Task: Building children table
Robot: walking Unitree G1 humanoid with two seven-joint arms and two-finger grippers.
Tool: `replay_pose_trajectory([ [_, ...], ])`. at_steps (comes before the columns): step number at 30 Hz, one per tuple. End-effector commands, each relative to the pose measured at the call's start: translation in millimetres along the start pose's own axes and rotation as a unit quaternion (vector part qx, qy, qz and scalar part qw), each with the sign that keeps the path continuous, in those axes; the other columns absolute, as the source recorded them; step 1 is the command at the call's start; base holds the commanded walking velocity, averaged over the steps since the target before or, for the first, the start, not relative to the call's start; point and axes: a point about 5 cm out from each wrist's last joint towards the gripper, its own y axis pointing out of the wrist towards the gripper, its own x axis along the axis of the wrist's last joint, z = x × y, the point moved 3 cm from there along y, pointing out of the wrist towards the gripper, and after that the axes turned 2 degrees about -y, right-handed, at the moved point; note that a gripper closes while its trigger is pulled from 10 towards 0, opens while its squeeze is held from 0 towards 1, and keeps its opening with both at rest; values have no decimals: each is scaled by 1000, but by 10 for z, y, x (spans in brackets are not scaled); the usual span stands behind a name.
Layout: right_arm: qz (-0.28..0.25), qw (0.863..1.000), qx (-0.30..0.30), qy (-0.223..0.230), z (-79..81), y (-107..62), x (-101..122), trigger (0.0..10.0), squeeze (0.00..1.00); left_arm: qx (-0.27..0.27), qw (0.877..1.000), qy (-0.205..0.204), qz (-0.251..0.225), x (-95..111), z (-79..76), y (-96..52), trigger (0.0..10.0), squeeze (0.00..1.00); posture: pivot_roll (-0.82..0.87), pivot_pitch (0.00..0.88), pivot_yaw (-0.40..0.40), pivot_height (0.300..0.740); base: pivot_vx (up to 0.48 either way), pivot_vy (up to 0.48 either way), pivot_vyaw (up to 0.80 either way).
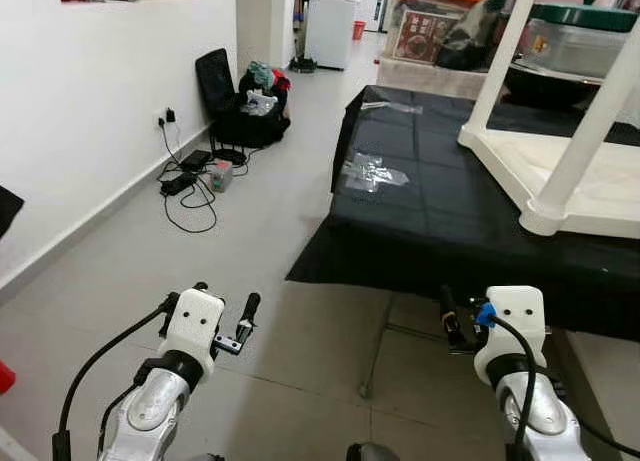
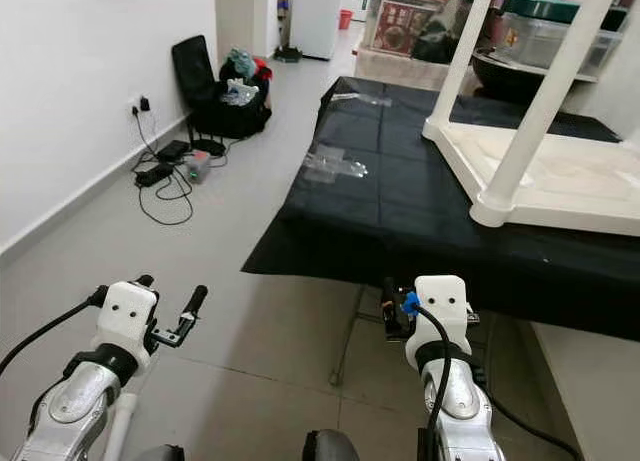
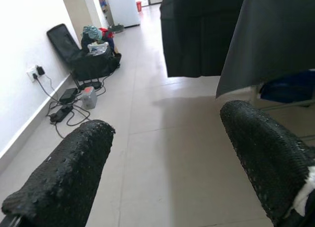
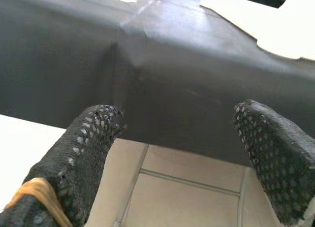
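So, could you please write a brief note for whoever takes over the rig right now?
Left claw: open, empty, over the floor.
Right claw: open, empty, at the edge of the black-covered table.
White children's table: upside down on the cloth, two legs fitted and pointing up.
Clear plastic bag: lying on the cloth, contents unclear.
Left: remaining legs, not checkable from here.

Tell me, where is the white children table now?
The white children table lies upside down, legs up, on the black cloth, ahead on the robot's right, beyond the right gripper.
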Motion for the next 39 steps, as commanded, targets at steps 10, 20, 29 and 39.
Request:
replay_pose_trajectory([
  [10, 11, 1000, 3, -11, -68, 26, -35, 10000, 0, 86, 992, -12, 89, -304, 495, -143, 10000, 0, 30, 0, -124, 535, 0, 0, 0],
  [20, 16, 1000, 3, -16, -126, 38, -55, 10000, 0, 108, 983, 5, 150, -501, 727, -342, 10000, 0, 35, 0, -132, 500, 0, 0, 0],
  [29, 30, 999, -16, -29, -315, 78, -131, 10000, 0, 138, 967, 57, 207, -699, 1165, -646, 10000, 0, 51, 0, -141, 465, 0, 0, 0],
  [39, 71, 987, -135, -42, -998, 53, -305, 10000, 0, 110, 963, 72, 236, -798, 1180, -714, 10000, 0, 44, 0, -126, 425, 0, 0, 0],
])
